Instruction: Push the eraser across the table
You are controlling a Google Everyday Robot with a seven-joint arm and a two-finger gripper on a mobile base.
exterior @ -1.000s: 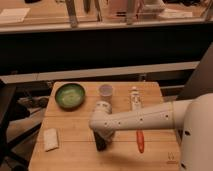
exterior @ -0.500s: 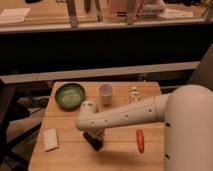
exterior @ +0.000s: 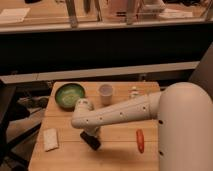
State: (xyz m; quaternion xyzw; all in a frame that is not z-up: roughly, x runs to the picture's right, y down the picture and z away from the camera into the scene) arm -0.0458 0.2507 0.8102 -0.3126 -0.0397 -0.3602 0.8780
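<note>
1. Camera view: compared with half a second ago, the white arm [exterior: 125, 112] has swung further toward the left side of the surface [exterior: 115, 150], and the elbow end now sits right next to the green bowl [exterior: 70, 95].
2. The pincer [exterior: 90, 139] points down at the middle-left of the surface, and honestly can't tell if it's spread or pressed together.
3. The dark bit right at the pincer tip is part of the hand, moved left with it.
4. White block [exterior: 50, 139] lies near the left edge, with bare wood between it and the pincer.
5. Red-orange stick [exterior: 140, 140] sits well off to the right; the cup [exterior: 105, 93] stands behind the arm.
6. Open wood runs along the front edge.
</note>
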